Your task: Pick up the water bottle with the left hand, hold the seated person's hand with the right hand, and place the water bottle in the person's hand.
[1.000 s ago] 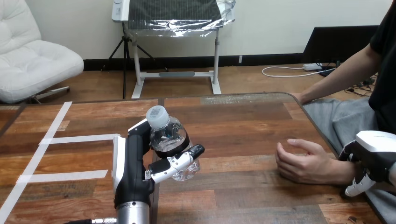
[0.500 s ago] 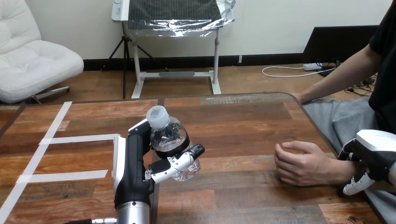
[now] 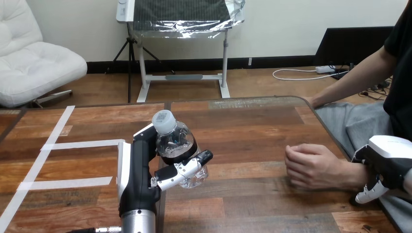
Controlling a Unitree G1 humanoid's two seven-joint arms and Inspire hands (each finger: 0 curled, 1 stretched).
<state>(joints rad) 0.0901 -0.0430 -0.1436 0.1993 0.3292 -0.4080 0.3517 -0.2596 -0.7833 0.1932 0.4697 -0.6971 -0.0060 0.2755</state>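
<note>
One clear bottle (image 3: 175,141), white cap, dark label, at 7 o'clock, left hand (image 3: 138,167) wrapped round it, right hand (image 3: 388,160) at 4 o'clock by person's wrist (image 3: 351,173), grip unclear.

Wooden table (image 3: 252,126), white tape strips (image 3: 82,144) left, person's hand (image 3: 313,166) resting right

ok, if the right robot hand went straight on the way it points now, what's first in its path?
Most likely the person's wrist: the right robot hand sits just beside it, pointing left at it. Whether the two touch I cannot tell from this view.
</note>
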